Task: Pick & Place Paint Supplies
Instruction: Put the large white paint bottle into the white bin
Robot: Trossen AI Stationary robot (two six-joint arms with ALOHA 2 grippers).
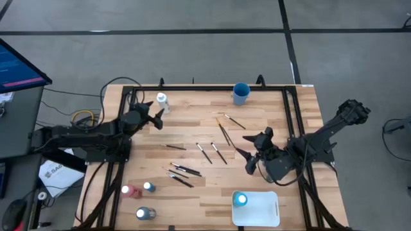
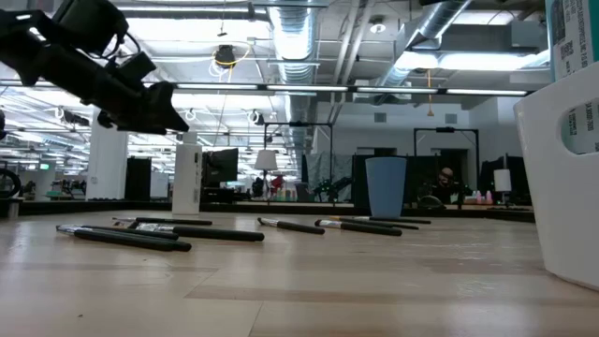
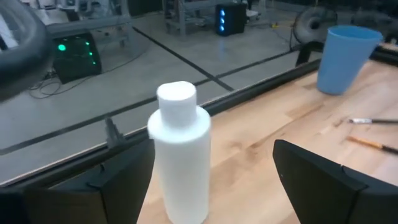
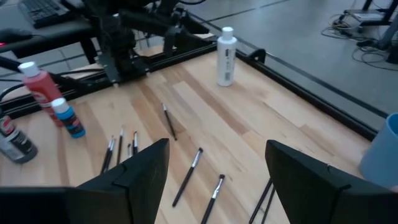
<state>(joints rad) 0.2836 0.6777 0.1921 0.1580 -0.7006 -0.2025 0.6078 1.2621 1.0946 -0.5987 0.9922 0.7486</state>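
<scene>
A white paint bottle (image 3: 180,158) with a white cap stands upright on its base near the table's far left corner (image 1: 162,101). My left gripper (image 1: 154,114) is open just in front of it. The bottle shows in the gap between the two fingers (image 3: 118,180), touching neither. My right gripper (image 1: 249,154) hovers open above the table's right half, just right of several thin dark paintbrushes (image 1: 212,153) lying flat mid-table. A red bottle (image 1: 130,190), a blue one (image 1: 148,187) and a grey one (image 1: 144,213) stand at the near left. Another bottle (image 1: 240,199) stands in the white tray (image 1: 266,215).
A blue cup (image 1: 241,94) stands at the far edge, right of centre. A black frame rail (image 1: 205,88) runs along the table's far edge and down both sides. Cables (image 1: 83,117) and a monitor (image 1: 19,67) lie beyond the left edge.
</scene>
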